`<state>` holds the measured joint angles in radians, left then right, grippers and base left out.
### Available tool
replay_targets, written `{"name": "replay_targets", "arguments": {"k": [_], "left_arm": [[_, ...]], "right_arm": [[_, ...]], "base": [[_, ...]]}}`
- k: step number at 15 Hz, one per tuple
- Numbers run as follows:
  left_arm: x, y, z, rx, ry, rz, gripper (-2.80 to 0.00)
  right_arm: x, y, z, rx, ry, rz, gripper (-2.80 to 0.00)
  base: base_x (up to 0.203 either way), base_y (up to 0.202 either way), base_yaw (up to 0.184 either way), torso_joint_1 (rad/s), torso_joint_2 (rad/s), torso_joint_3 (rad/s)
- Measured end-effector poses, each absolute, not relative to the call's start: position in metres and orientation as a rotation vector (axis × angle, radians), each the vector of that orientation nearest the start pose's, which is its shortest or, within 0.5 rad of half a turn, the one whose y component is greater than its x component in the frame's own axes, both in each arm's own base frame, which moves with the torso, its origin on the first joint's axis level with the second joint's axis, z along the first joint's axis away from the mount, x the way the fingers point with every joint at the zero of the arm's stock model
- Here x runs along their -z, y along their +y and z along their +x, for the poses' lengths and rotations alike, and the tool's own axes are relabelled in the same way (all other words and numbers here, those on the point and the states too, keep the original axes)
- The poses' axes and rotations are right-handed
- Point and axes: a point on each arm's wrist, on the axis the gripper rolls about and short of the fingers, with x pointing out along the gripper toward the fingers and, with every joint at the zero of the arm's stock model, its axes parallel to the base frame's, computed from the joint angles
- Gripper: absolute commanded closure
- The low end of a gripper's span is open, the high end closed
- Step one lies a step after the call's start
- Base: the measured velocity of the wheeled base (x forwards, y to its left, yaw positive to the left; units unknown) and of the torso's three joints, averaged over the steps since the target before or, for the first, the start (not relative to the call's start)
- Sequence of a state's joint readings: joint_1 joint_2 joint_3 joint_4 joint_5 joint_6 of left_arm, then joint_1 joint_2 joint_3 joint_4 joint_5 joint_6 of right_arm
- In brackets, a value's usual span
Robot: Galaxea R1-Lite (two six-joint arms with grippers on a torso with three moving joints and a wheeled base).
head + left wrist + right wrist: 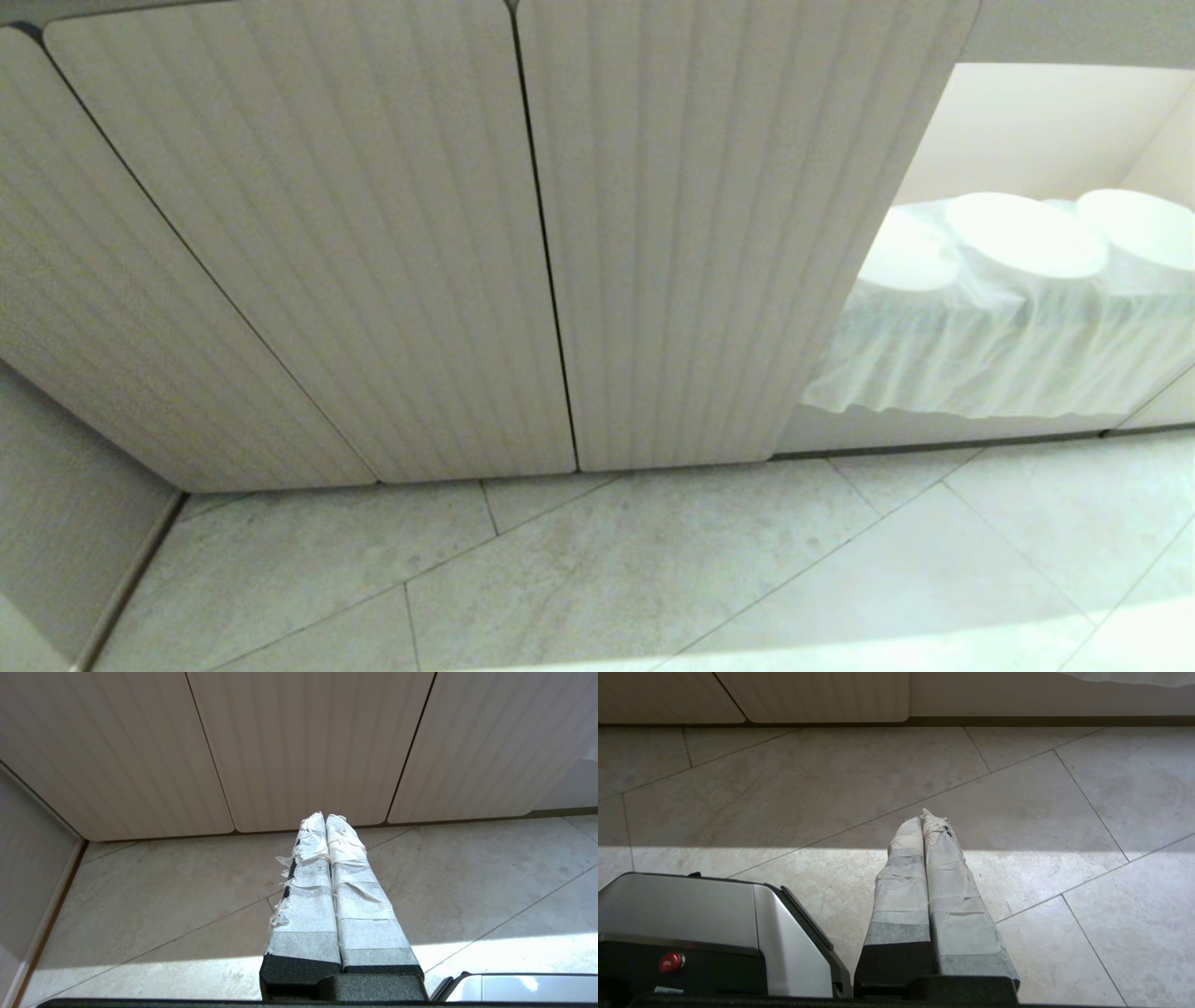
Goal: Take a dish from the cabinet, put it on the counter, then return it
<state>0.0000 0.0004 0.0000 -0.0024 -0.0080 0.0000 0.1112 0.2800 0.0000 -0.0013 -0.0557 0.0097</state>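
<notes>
The tiled floor point(653, 569) fills the low part of the head view, and a row of pale fluted doors point(308, 243) stands along it, shut. At the right end of that row the cabinet point(1046, 121) stands open, its pale inner wall lit. On its shelf lies a thin white cloth point(990, 345) that hangs over the front edge in folds, and on the cloth sit round white shapes point(1022, 233), three as far as I can make out. One of them may be the dish, but they are washed out by the light and I cannot say which. No desk shows anywhere.

Neither arm appears in the head view. The right gripper point(924, 819) hangs low over the floor with its taped jaws pressed together and holding nothing; the foot of the doors and a strip of the cloth point(1125, 677) lie well ahead of it, beyond open tiles. Part of the robot's base point(714, 933) sits beside it. The left gripper point(324, 819) points at the shut doors, jaws likewise closed and empty.

The open compartment lies to the robot's right, so I judge the right arm the nearer one, with a rise and a forward reach needed to get there.
</notes>
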Motion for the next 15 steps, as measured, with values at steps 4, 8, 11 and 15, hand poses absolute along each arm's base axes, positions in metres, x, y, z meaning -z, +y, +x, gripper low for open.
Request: {"name": "replay_targets", "arguments": {"k": [4,8,11,15], "left_arm": [[-0.076,0.0,-0.023,0.007,-0.002,0.0,0.0],[-0.076,0.0,-0.023,0.008,-0.002,0.0,0.0],[-0.076,0.0,-0.023,0.008,-0.002,0.0,0.0],[-0.076,0.0,-0.023,0.008,-0.002,0.0,0.0]], "right_arm": [[-0.079,-0.001,-0.002,0.036,0.272,-0.006,0.0],[-0.078,-0.001,-0.009,0.052,0.177,-0.001,0.0],[-0.077,-0.001,-0.018,0.048,0.065,0.007,0.0],[-0.076,-0.001,-0.022,0.048,0.011,0.001,0.0]], "base": [[0.0,0.0,0.0,0.0,0.0,0.0],[0.0,0.0,0.0,0.0,0.0,0.0],[0.0,0.0,0.0,0.0,0.0,0.0],[0.0,0.0,0.0,0.0,0.0,0.0]]}}
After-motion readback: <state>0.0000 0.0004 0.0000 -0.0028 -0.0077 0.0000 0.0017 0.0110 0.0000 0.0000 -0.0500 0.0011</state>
